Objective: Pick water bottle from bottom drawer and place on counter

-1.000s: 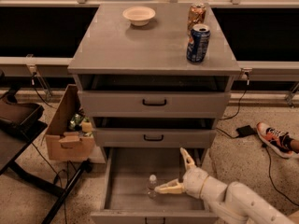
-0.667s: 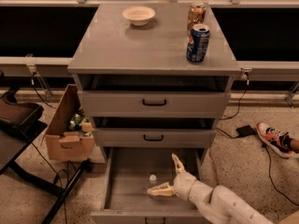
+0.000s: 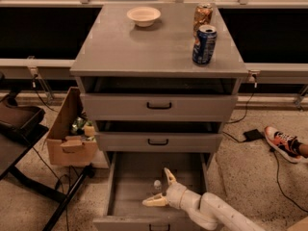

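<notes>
1. Water bottle [image 3: 157,185] first, low in the frame: it stands upright on the floor of the bottom drawer [image 3: 111,186], cap up. It looks like small clear plastic with a white cap, so light and probably slippery.
2. The hand [image 3: 161,190] is right on it. It comes in from the lower right on a smooth, cream-coloured arm [image 3: 226,218], with the fingers [image 3: 153,202] spread wide. One points up-frame past the bottle and the other reaches left in front of it. My read is they're bracketing it for a side pinch, and nothing is pinched yet.
3. That drawer is pulled fully out, a deep grey box with flat walls, which is why the arm can reach in from above its front edge.
4. Up-frame, the middle drawer [image 3: 159,142] and top drawer [image 3: 159,107] have matte grey fronts and thin dark handles. Both sit slightly proud, with dark gaps above them.
5. To the left is an open cardboard box [image 3: 65,134] on the speckled floor, and to the right an orange shoe [image 3: 281,141].
6. Farther back is the desk [image 3: 144,47], flat and smooth grey, where the bottle should end up. A blue soda can [image 3: 204,44] stands at the right, with an orange-brown can [image 3: 202,15] just behind it.
7. Farthest is a shallow pale bowl [image 3: 143,16], near the back edge.
</notes>
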Controlling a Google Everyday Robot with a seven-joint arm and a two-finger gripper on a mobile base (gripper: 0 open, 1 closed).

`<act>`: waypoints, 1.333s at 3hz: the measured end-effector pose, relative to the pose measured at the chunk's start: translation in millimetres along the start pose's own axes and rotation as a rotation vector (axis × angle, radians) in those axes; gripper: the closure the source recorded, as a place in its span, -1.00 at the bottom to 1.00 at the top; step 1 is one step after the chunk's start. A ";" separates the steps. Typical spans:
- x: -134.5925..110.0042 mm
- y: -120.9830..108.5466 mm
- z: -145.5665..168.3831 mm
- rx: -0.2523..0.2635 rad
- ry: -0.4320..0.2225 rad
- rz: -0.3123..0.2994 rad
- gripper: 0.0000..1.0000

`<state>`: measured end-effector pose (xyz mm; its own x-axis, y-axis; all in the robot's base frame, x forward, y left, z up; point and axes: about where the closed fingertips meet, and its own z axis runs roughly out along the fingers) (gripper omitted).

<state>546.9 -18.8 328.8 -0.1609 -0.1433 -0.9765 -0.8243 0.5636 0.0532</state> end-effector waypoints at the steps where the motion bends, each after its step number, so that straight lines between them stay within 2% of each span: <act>1: 36.9 3.0 26.9 -0.032 0.014 0.013 -1.00; 2: 64.6 -1.5 44.3 -0.044 0.018 0.019 -1.00; 3: 95.9 -8.4 49.1 -0.030 0.020 0.033 -0.59; 4: 110.4 -8.3 51.2 -0.019 0.019 0.046 -0.12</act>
<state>563.8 2.3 209.9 -0.2092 -0.1329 -0.9688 -0.8257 0.5547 0.1022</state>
